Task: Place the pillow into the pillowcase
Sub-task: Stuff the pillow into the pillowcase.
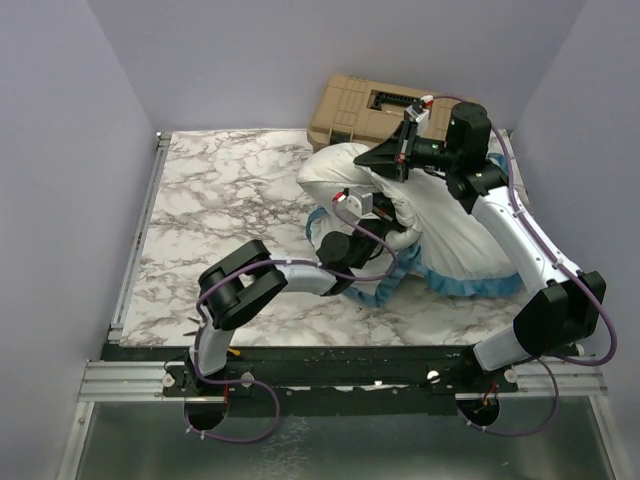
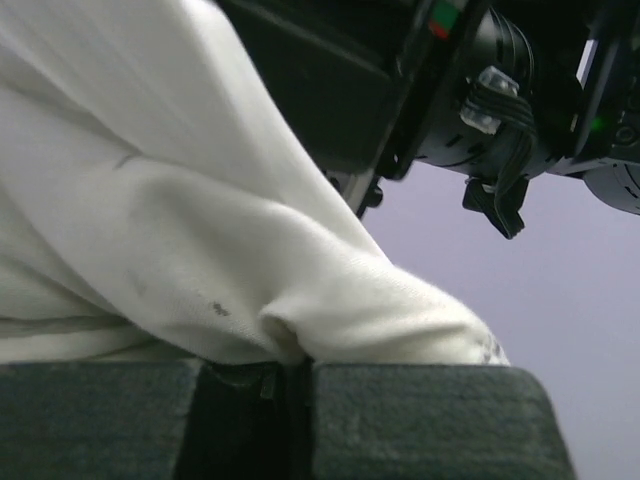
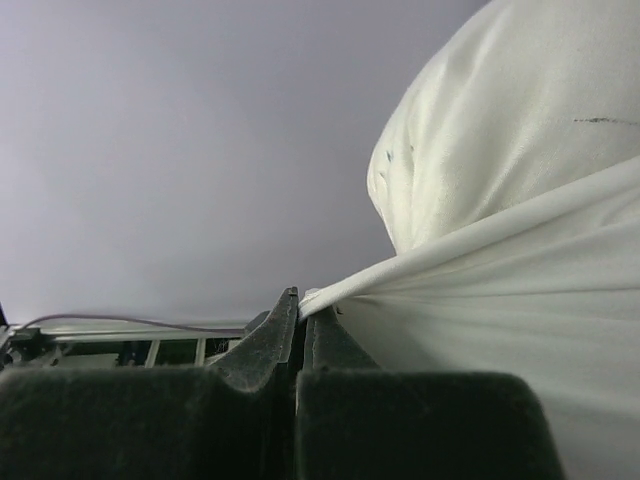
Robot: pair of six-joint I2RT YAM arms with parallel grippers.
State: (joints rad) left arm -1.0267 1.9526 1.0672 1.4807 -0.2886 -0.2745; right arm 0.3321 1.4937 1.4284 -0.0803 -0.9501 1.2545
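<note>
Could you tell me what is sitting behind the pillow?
A tan hard case sits behind the pillow. The right arm covers its right end, and the pillow hides its near lower edge, so whether they touch cannot be seen.

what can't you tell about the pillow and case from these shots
- Top view: left arm and right arm cover the middle; how far the pillow is inside the pillowcase is hidden.
- Left wrist: left gripper pinches white fabric; pillow or case lining, unclear.
</note>
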